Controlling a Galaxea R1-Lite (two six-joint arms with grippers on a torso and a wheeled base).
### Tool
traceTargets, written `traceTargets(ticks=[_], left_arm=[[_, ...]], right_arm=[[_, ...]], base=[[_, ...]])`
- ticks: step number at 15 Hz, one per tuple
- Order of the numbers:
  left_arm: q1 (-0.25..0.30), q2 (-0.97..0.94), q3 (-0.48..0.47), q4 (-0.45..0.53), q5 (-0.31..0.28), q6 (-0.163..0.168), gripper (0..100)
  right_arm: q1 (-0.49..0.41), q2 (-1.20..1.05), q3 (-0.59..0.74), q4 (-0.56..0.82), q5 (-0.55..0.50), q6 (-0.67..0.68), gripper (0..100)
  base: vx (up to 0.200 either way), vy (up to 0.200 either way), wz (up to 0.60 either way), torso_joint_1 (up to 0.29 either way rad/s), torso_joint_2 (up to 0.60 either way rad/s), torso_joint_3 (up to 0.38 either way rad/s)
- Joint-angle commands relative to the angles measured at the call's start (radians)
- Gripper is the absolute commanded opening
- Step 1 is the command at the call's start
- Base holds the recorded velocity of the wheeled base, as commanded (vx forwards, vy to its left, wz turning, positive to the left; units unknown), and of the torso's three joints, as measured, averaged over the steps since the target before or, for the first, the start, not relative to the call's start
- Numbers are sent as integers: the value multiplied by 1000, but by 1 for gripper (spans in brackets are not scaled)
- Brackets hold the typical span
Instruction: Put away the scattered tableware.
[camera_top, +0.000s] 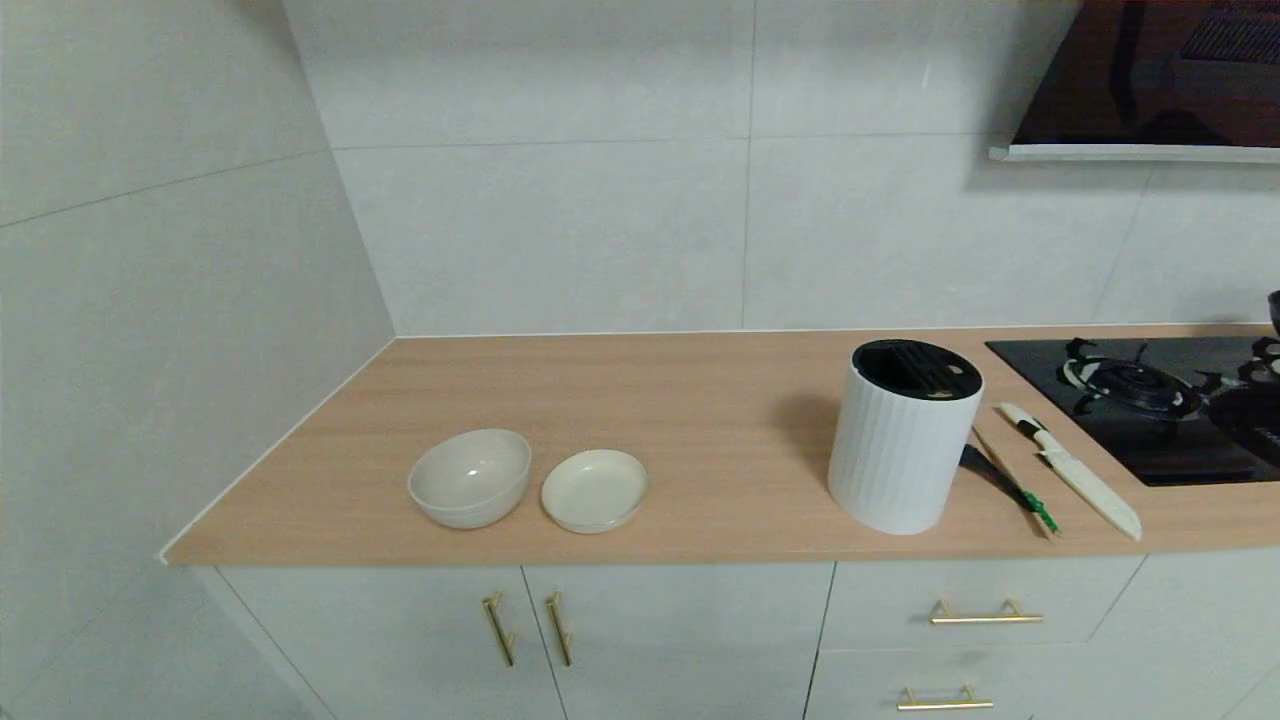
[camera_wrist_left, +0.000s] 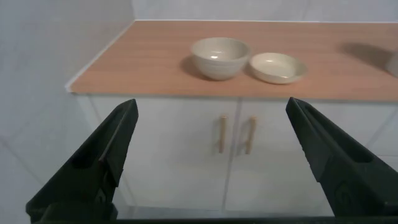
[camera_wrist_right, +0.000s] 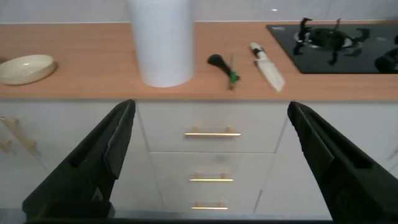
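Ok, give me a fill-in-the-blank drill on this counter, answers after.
The bowl sits on the robot's ____ of the shallow dish.
The knife lies on the counter between the white holder and the ____.
The white holder stands ____, not tipped over.
Missing words: left; stove; upright.

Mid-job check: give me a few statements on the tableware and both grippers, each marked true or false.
1. The bowl sits beside the shallow dish on the counter. True.
2. The knife stands in the white holder. False: it lies flat on the counter, between the holder and the stove.
3. The left gripper is open and holds nothing. True.
4. The right gripper is shut on the dish. False: it is open and empty, in front of the drawers.
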Motion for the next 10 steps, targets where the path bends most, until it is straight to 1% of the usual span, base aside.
traceTargets(ticks=[1,10], left_arm=[[0,2,0,-1,0,-1,100],[0,0,0,-1,0,-1,100]], right_arm=[[0,0,0,-1,0,1,100],[0,0,0,-1,0,-1,100]], base=[[0,200,0,-2,2,2],[0,200,0,1,0,4]])
